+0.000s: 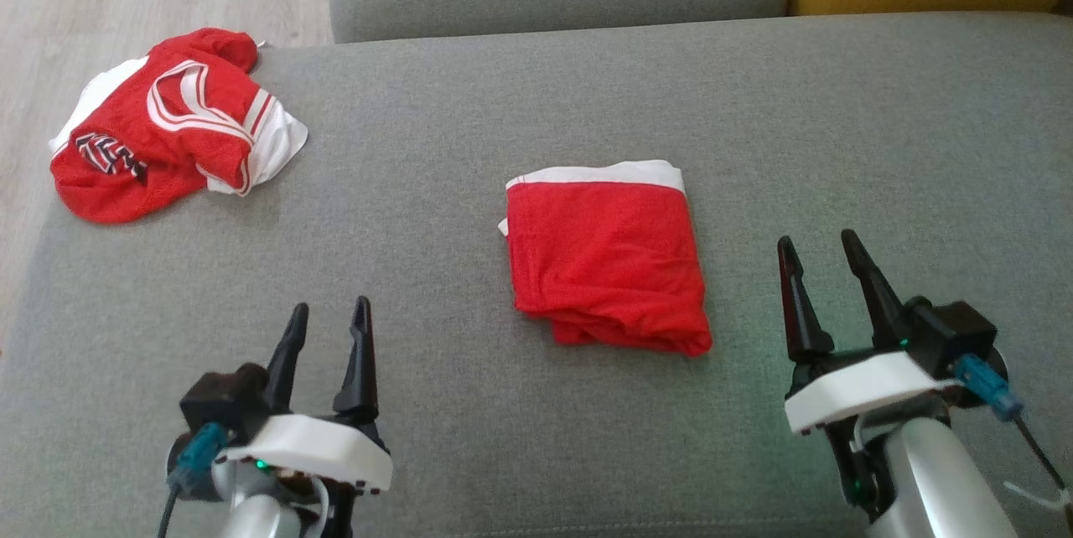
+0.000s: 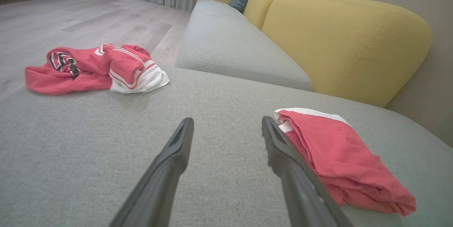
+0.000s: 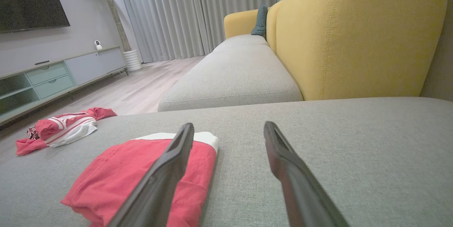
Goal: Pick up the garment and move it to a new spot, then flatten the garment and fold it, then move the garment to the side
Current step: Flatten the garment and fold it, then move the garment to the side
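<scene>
Between left tool [image 1: 331,305] and right tool [image 1: 816,237], both wide, the garment [image 1: 605,261] hides its folded-under layers.

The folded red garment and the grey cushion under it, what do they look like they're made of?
Folded red garment: probably a thin, matte synthetic knit or mesh, going by its fine grainy texture and soft creases; a white band edges it. Grey cushion: matte woven upholstery cloth, with a flecked weave showing up close.

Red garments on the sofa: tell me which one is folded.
The plain red garment in the middle, a neat rectangle with a white edge; the striped jersey lies crumpled at far left.
</scene>
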Controlling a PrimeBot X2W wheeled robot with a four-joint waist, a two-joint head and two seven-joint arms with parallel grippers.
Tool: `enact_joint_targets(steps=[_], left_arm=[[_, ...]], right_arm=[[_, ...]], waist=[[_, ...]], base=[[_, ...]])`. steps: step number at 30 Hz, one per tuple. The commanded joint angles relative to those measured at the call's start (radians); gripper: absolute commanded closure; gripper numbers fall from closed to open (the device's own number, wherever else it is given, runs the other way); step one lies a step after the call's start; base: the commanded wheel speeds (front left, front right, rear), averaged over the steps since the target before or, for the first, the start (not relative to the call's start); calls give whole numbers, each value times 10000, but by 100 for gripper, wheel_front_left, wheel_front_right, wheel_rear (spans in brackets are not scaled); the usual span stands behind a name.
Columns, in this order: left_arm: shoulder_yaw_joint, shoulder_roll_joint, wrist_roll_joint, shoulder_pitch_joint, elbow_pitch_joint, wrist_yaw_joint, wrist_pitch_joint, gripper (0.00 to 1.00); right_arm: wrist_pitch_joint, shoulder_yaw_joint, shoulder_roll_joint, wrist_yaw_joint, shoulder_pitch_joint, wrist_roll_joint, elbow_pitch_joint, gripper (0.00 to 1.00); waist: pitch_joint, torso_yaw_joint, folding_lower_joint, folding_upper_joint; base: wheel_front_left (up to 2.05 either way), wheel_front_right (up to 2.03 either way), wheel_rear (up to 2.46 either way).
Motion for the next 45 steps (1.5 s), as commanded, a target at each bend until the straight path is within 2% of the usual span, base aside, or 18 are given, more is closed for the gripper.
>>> enact_joint_targets(steps=[1, 12, 32, 35, 38, 45], left_arm=[[485, -5, 146, -317, -326, -41, -123, 0], [784, -217, 455, -144, -416, -232, -123, 0], [1045, -422, 710, -186, -288, -491, -124, 0], [1024, -448, 745, -215, -289, -513, -124, 0], [1005, -466, 768, -274, -309, -528, -124, 0], [897, -566, 718, -552, -375, -594, -124, 0]], right_arm=[[24, 239, 84, -9, -153, 82, -488, 0], [440, 115, 88, -9, 391, 226, -1239, 0], [723, 42, 89, -9, 481, 175, -1411, 0], [1093, 41, 89, -9, 343, 845, -1346, 0], [1583, 17, 89, -9, 45, 912, -1344, 0], [3925, -395, 74, -9, -1436, 702, -966, 0]], waist=[[-10, -5, 0, 0], [1, -14, 0, 0], [67, 77, 0, 0], [148, 137, 0, 0], [264, 189, 0, 0], [839, 611, 0, 0]], base=[[0, 0, 0], [0, 0, 0], [0, 0, 0], [0, 0, 0], [0, 0, 0], [0, 0, 0]])
